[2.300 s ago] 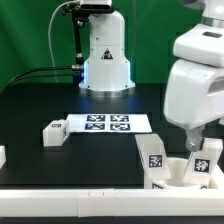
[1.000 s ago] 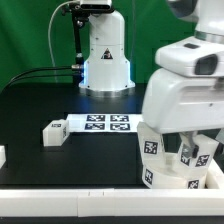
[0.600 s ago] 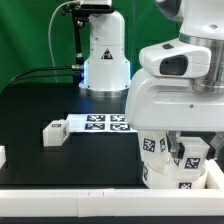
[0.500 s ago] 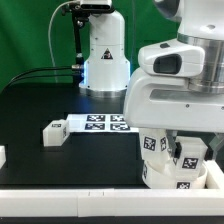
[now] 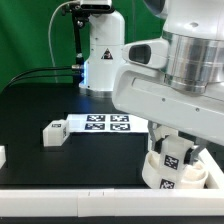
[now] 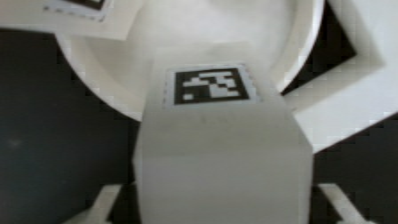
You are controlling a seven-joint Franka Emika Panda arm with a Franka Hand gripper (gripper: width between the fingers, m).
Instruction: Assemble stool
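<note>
Gripper [image 5: 175, 150] low, downward, jaws clamped

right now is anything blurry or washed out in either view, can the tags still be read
Exterior view: even light, the marker board prints are crisp, but the arm near the lens looks soft and bright. Wrist view: the leg fills the frame, mildly blurred, its white face a dull grey, not blown out; its tag is soft, pattern still visible.

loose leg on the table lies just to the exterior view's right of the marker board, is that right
Not quite. The exterior view shows the loose leg just to the exterior view's left of the marker board, not its right. It does lie on the table.
</note>
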